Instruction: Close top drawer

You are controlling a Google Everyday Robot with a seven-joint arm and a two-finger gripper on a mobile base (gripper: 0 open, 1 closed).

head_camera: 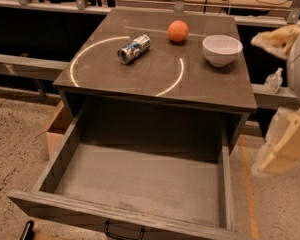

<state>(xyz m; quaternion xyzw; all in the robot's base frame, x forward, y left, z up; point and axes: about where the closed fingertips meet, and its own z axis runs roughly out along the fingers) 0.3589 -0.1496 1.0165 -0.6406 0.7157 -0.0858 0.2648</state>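
The top drawer [140,181] is pulled far out of the grey-brown cabinet [210,91], and its flat bottom is bare. Its small black handle [124,231] shows at the bottom edge, mid-front. My gripper [290,91] is blurred at the right edge, right of the cabinet and above the drawer's right side. One cream finger [277,36] is up beside the white bowl, the other [285,146] hangs lower, wide apart, holding nothing. It touches neither drawer nor handle.
On the cabinet top lie a crushed can [134,49], an orange [178,31] and a white bowl [222,50]. A cardboard box [55,134] stands on the floor to the left. A small black object [27,229] is at the bottom left. Benches run behind.
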